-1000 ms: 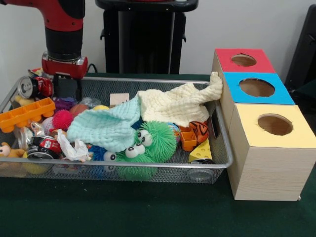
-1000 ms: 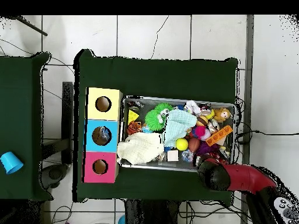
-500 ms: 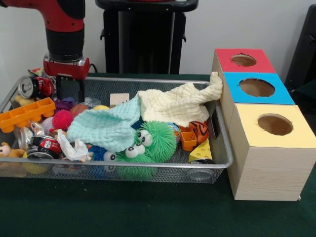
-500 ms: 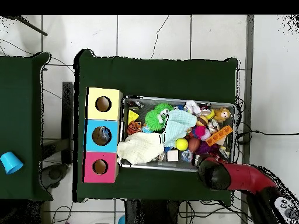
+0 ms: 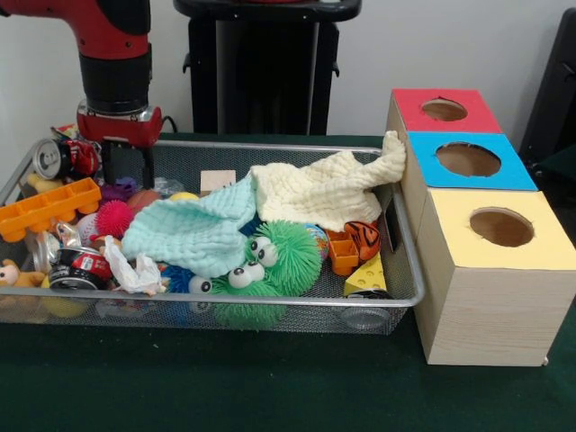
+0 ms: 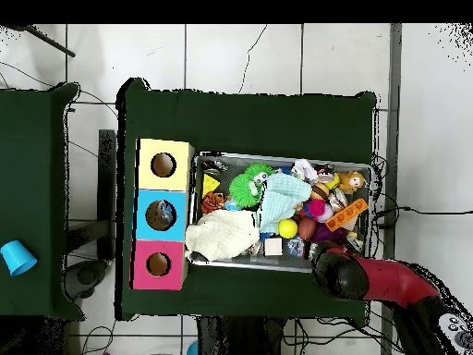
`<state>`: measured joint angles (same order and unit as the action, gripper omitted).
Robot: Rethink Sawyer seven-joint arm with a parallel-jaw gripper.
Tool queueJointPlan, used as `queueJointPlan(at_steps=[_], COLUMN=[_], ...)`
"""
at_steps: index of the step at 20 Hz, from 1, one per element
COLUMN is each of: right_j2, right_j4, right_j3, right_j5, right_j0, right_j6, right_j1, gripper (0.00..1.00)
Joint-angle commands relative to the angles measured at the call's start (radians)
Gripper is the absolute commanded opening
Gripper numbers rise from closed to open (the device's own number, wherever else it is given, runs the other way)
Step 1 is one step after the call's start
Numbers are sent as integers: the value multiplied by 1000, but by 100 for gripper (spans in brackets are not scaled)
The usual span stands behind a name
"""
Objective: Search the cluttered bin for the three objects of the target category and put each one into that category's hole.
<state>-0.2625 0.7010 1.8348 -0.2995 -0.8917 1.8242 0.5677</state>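
A wire mesh bin [image 5: 270,147] holds a jumble of toys. My gripper [image 5: 126,166] hangs at the bin's far left corner, low inside the mesh, beside a red can [image 5: 65,158] and above a purple toy [image 5: 117,189]. I cannot make out what it holds, if anything. In the overhead view the red wrist [image 6: 334,274] covers it at the bin's [image 6: 282,155] lower right corner. A mint cloth [image 5: 193,229] and a cream cloth [image 5: 328,189] cover the middle. Three boxes with holes stand beside the bin: red [image 5: 444,110], blue [image 5: 468,159], yellow [image 5: 500,227].
In the bin lie a green fuzzy ball with eyes [image 5: 270,261], an orange brick [image 5: 45,209], a pink spiky ball [image 5: 114,217], a cheese wedge [image 5: 367,276], a tiger toy [image 5: 362,238] and a wooden block [image 5: 217,180]. A blue cup [image 6: 16,256] sits on the neighbouring table.
The wrist drifted slightly right, then back left, staying at the same corner. Nothing in the bin has moved.
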Motion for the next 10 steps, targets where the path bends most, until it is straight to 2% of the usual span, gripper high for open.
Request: queueJointPlan(at_steps=[1, 10], right_j2=[-118, -127], right_j4=[-32, -72], right_j3=[29, 61], right_j5=[-24, -51], right_j0=[-17, -14], right_j6=[-16, 10], right_j1=[-38, -20], gripper=[100, 100])
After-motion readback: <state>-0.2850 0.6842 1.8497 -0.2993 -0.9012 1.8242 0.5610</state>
